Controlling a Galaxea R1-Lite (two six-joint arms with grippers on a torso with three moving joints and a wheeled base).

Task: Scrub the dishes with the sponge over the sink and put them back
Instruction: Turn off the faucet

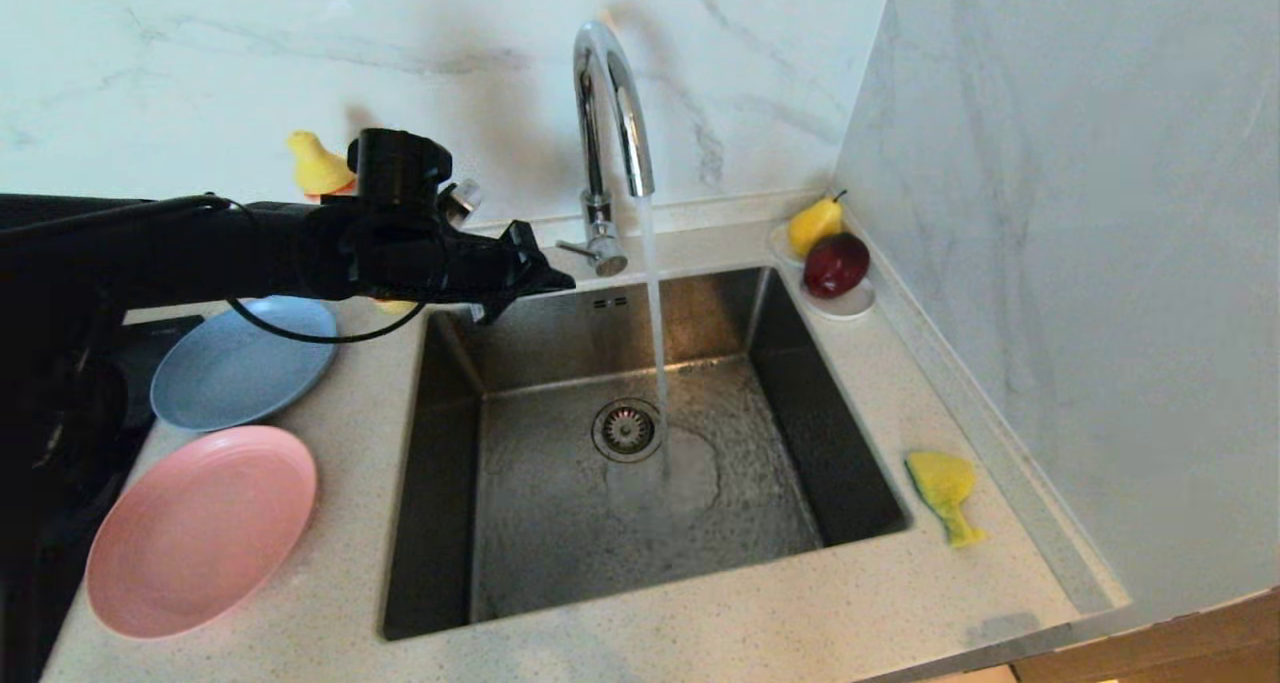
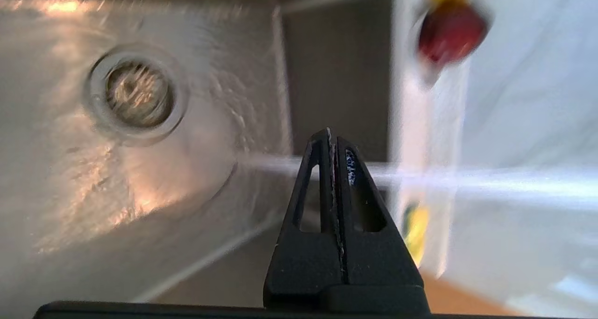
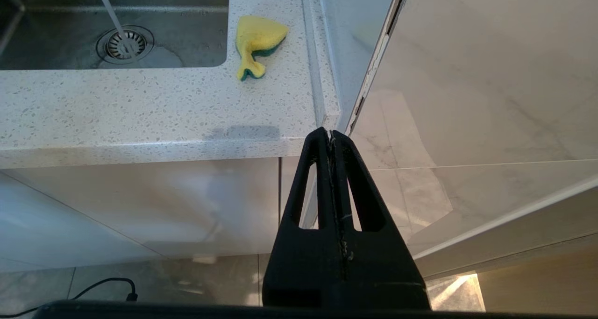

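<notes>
Two empty, closed grippers: left gripper (image 1: 545, 281) above the sink's (image 1: 450, 483) back-left corner, right gripper (image 3: 331, 134) parked in front of the counter (image 3: 140, 109), sponge (image 1: 943, 485) untouched.

A yellow pear (image 1: 814, 223) and red apple (image 1: 836, 264) sit on separate white saucers (image 1: 845, 306) (back right corner of the speckled countertop (image 1: 700, 623)).
</notes>
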